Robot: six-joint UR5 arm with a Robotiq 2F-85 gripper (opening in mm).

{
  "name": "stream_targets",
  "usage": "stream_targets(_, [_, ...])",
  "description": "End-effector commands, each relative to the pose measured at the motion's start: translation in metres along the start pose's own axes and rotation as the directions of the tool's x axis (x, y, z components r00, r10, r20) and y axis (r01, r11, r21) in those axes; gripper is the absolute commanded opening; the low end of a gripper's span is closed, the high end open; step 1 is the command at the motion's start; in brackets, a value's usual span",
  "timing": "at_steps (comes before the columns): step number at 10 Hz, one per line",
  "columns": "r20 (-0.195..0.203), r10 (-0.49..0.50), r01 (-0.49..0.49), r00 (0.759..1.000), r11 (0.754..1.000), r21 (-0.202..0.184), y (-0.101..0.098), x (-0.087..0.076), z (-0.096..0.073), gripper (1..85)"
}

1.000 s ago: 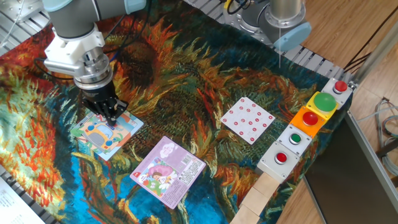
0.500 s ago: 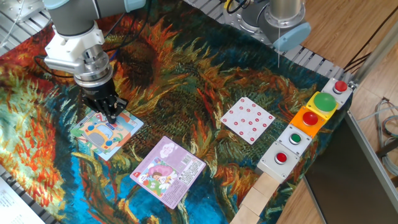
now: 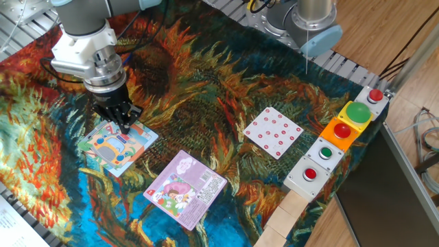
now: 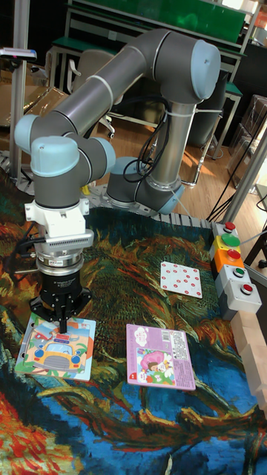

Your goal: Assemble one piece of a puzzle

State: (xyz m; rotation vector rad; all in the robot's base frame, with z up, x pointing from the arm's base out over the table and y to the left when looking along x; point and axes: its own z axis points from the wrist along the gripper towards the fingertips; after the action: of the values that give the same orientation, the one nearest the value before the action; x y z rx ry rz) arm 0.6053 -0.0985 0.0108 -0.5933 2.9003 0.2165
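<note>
The puzzle (image 3: 113,147) lies flat on the painted cloth at the front left, pale blue and green with an orange vehicle picture; in the tall view the puzzle (image 4: 52,350) sits at the lower left. My gripper (image 3: 125,127) points straight down over the board's far corner, fingers pressed together into one narrow tip. In the tall view the gripper (image 4: 63,327) hangs just above the puzzle's top edge. I see nothing between the fingers. The board looks whole from here.
A purple-pink square puzzle (image 3: 185,189) lies just right of the board. A white card with red dots (image 3: 273,132) sits further right. Button boxes (image 3: 343,130) line the right edge, wooden blocks (image 3: 285,219) below them. A second arm's base (image 3: 312,20) stands behind.
The gripper has barely moved, its tip still over the puzzle's picture. The puzzle has not moved.
</note>
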Motion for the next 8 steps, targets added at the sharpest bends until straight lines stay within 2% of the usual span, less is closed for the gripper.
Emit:
stream_targets(1, [0.017,0.008,-0.008,1.0,1.0,-0.004,0.001,-0.008,0.001,1.3])
stream_targets(8, [0.033,0.01,-0.01,0.999,1.0,-0.013,0.003,-0.02,0.0,1.3])
